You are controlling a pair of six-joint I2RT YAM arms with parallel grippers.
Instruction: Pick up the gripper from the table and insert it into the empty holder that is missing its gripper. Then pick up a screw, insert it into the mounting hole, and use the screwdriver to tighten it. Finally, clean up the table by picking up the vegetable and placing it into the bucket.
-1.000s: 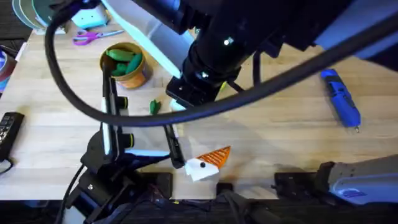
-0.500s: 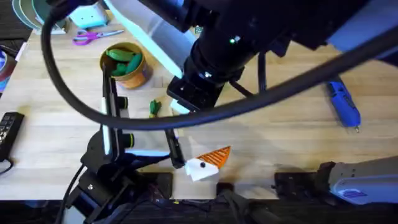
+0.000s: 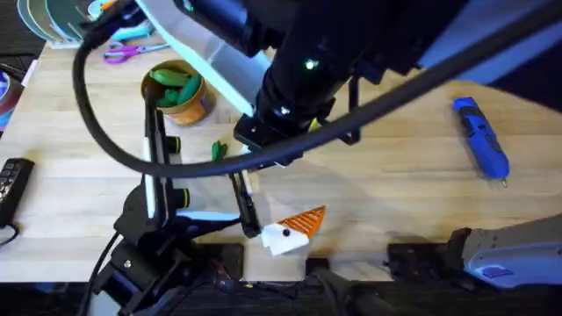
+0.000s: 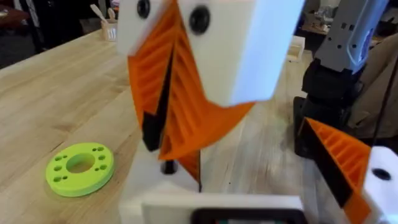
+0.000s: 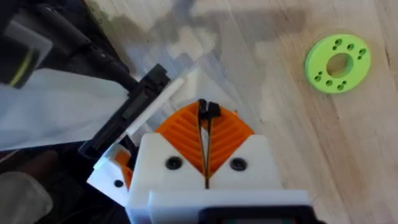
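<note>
right arm (image 3: pixel 307 70) up close under overhead camera, large and dark, reaching across the middle of the table (image 3: pixel 395 175). right gripper (image 5: pixel 206 118) pointing down, orange ribbed pads pressed together, pinching a dark bit (image 5: pixel 208 111) at the very tips; screw or not, cannot tell. same gripper seen close from left wrist view, white block with two dark dots, pads meeting in a wedge just above the holder (image 4: pixel 146 183). holder white, low in front of left wrist camera, touching or apart from the pad tips cannot tell. left gripper (image 3: pixel 290 230) near the front table edge, spread wide: the other finger with its orange pad (image 4: pixel 339 155) well apart from the holder. screwdriver (image 3: pixel 481 140) lying flat on the wood at far right, well apart from both grippers. vegetable (image 3: pixel 218 151) lying on the table between the bucket (image 3: pixel 195 105) and the right arm's wrist. bucket upright at back left, larger green vegetables (image 3: pixel 171 83) inside. green ring (image 5: pixel 337 63) flat on the wood near the grippers. scissors (image 3: pixel 127 53) behind the bucket. remote (image 3: pixel 13 184) at left table edge.
</note>
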